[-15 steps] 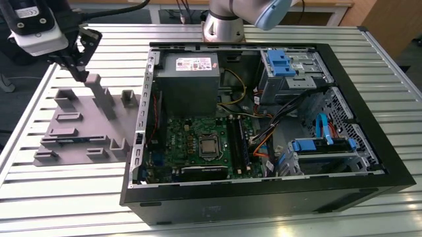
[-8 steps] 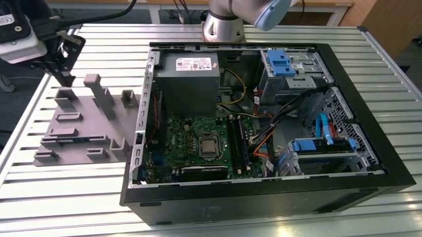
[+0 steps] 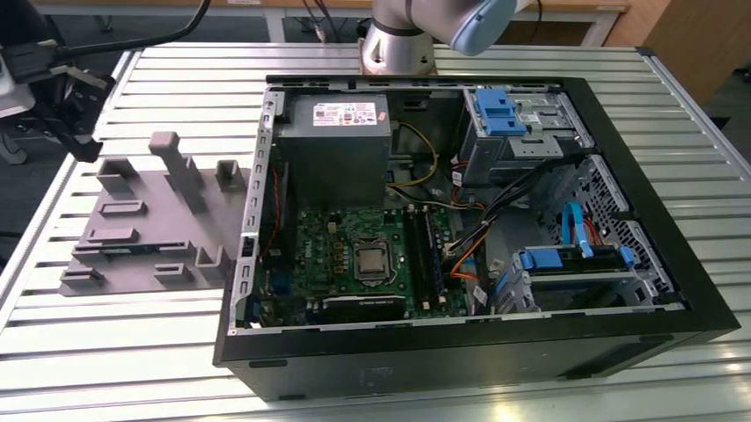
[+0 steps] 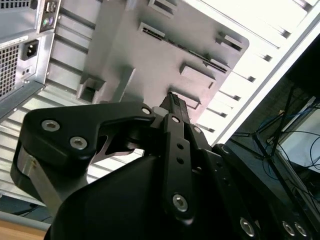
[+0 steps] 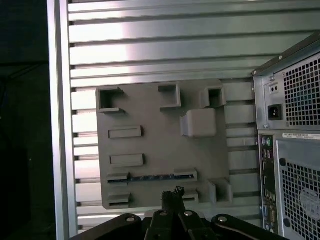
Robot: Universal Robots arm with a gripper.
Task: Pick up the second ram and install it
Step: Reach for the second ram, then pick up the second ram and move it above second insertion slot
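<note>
Second ram (image 5: 150, 177) below high-hovering gripper (image 5: 172, 194)

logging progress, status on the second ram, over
gripper shut, over the grey tray. second ram in its tray slot, not gripped. nothing in the way.

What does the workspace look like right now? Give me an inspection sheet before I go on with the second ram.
Surface: slatted silver metal table, carrying the tray and the case.
Job's things: dark green-blue flat ram stick lies in a slot of the grey moulded plastic tray; open black computer case beside the tray, green motherboard exposed.
Clutter: nothing seen.
Grippers: black claw shut and empty, hovers above the tray, apart from the stick.
Cables: blue flat cable and orange wires inside the case.
Surroundings: loose dark cables beyond the table's edge.
</note>
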